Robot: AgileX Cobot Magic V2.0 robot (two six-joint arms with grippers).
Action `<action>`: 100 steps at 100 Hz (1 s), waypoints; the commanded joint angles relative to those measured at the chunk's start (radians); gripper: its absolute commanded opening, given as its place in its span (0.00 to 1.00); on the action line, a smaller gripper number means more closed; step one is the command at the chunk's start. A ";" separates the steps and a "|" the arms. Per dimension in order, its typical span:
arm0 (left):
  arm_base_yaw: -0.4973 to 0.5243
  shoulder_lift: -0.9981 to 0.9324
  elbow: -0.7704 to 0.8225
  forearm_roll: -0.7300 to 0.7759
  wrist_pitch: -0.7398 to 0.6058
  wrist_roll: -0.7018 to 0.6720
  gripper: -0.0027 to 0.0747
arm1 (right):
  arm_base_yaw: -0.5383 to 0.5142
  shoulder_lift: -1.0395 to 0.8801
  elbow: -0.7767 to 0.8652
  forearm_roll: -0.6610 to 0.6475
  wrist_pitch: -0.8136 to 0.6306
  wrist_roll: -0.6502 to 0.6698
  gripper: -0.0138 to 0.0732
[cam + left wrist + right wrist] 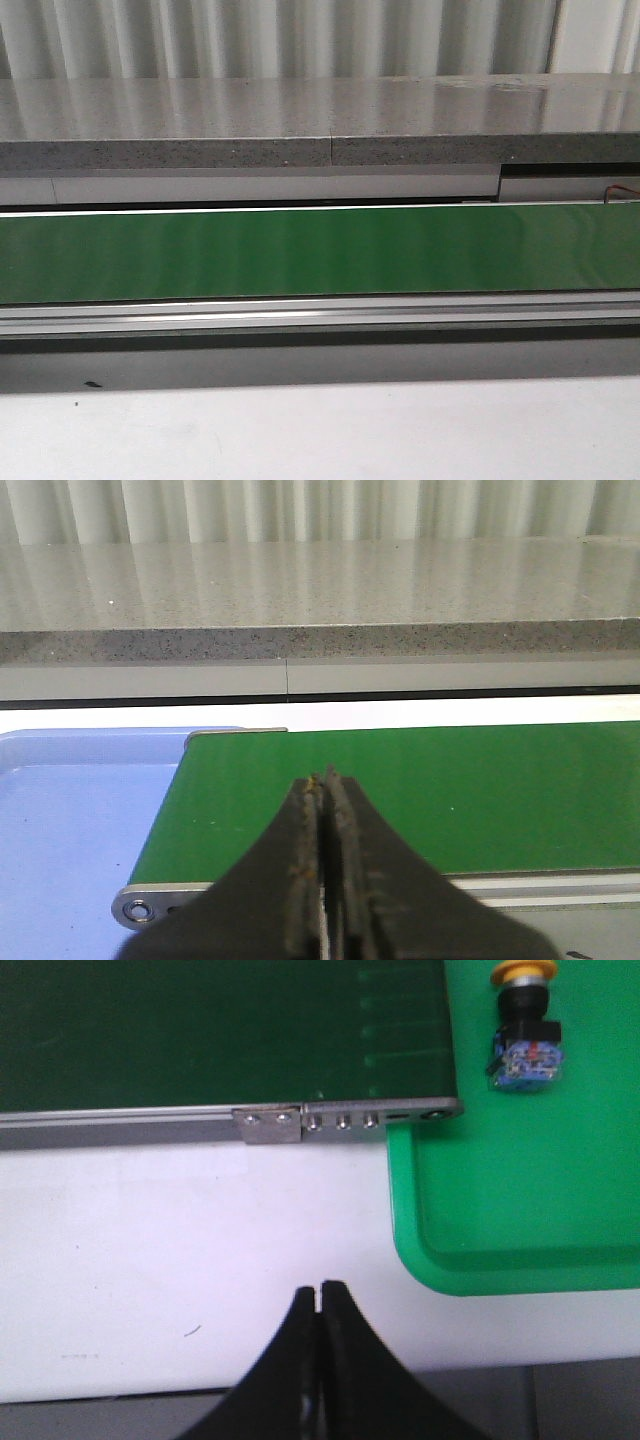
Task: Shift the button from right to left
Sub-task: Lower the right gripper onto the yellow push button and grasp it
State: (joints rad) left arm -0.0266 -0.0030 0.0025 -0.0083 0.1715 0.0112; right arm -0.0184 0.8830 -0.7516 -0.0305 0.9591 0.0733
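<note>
The button (524,1035), with its yellow cap and blue boxy body, lies on its side in a green tray (520,1220) beside the belt's end. It shows only in the right wrist view. My right gripper (320,1287) is shut and empty over the white table, well short of the tray and the button. Above the near edge of the green belt (420,790), close to the belt's left end, my left gripper (324,776) is shut with nothing between its fingers. Neither gripper appears in the front view.
The green belt (320,250) spans the front view, with a metal rail (320,315) along its near side. A blue tray (70,830) sits off the belt's left end. A grey stone counter (320,120) runs behind. White tabletop (330,430) lies in front.
</note>
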 commanded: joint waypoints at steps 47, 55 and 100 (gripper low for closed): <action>-0.002 -0.033 0.040 -0.002 -0.084 -0.011 0.01 | -0.011 0.275 -0.235 -0.012 0.012 -0.001 0.72; -0.002 -0.033 0.040 -0.002 -0.084 -0.011 0.01 | -0.041 0.325 -0.275 -0.027 0.017 -0.001 0.72; -0.002 -0.033 0.040 -0.002 -0.084 -0.011 0.01 | -0.405 0.654 -0.481 -0.028 -0.008 -0.001 0.72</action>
State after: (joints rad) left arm -0.0266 -0.0030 0.0025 -0.0083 0.1715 0.0112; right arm -0.3801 1.5037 -1.1693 -0.0447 0.9784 0.0733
